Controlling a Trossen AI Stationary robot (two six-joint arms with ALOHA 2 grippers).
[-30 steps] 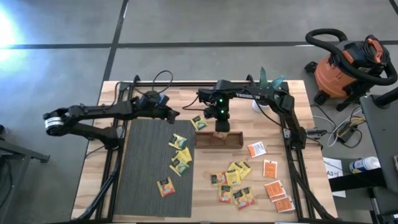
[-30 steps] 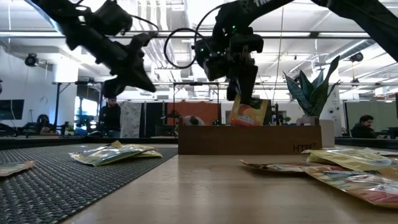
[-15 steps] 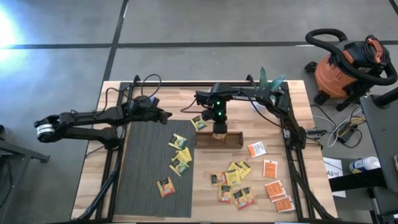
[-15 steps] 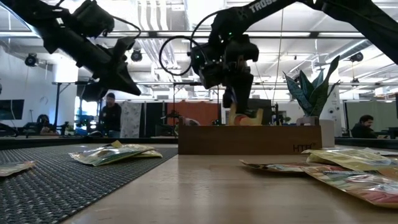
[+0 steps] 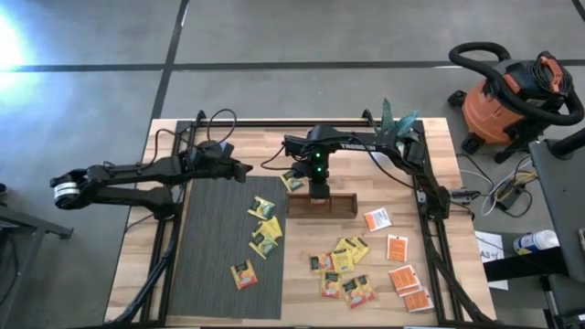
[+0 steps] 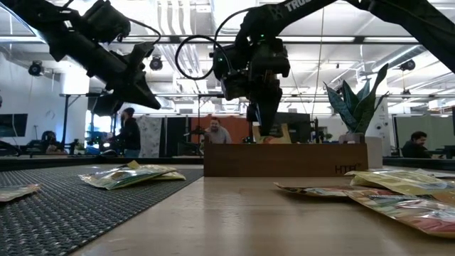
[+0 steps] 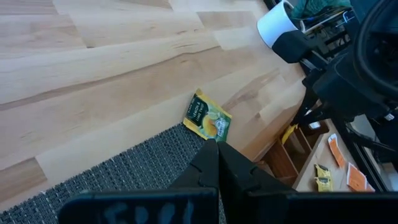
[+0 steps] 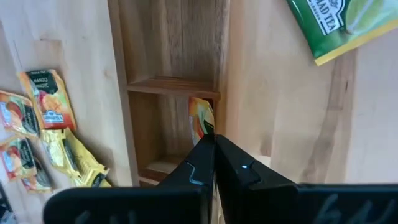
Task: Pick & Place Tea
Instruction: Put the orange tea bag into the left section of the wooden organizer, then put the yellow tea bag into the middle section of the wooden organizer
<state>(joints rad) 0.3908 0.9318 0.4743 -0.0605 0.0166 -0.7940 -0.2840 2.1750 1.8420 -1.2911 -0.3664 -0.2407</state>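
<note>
A brown wooden tray (image 5: 340,205) stands mid-table, seen side-on in the low view (image 6: 320,161). My right gripper (image 5: 317,190) stands over its middle, shut on an orange tea sachet (image 8: 200,119) that reaches down into a compartment. Only the sachet's top (image 6: 279,134) shows over the tray's wall. My left gripper (image 5: 247,168) hangs shut and empty above the far edge of the dark mat (image 5: 224,251). A yellow-green sachet (image 7: 207,120) lies flat on the wood ahead of it. Several more sachets lie on the mat (image 5: 265,227) and right of it (image 5: 345,267). My right gripper pinches the orange sachet's upper part (image 8: 204,127) between its two fingers, coming from above and pointing steeply down. The sachet stands on edge below the fingers, inside the tray's compartment. The tray's wall hides its lower edge, so whether it rests on the floor cannot be told.
Orange and white sachets (image 5: 402,274) lie near the table's right edge. A plant (image 5: 398,117) and a white cup (image 7: 277,23) stand at the far side. An orange shop vacuum (image 5: 507,100) sits off the table. People show in the room behind.
My right gripper has gone down and slightly toward the table's left edge with the orange sachet, which has sunk from the tray's rim deeper into a compartment. My left gripper drew back toward the left edge, then kept still.
</note>
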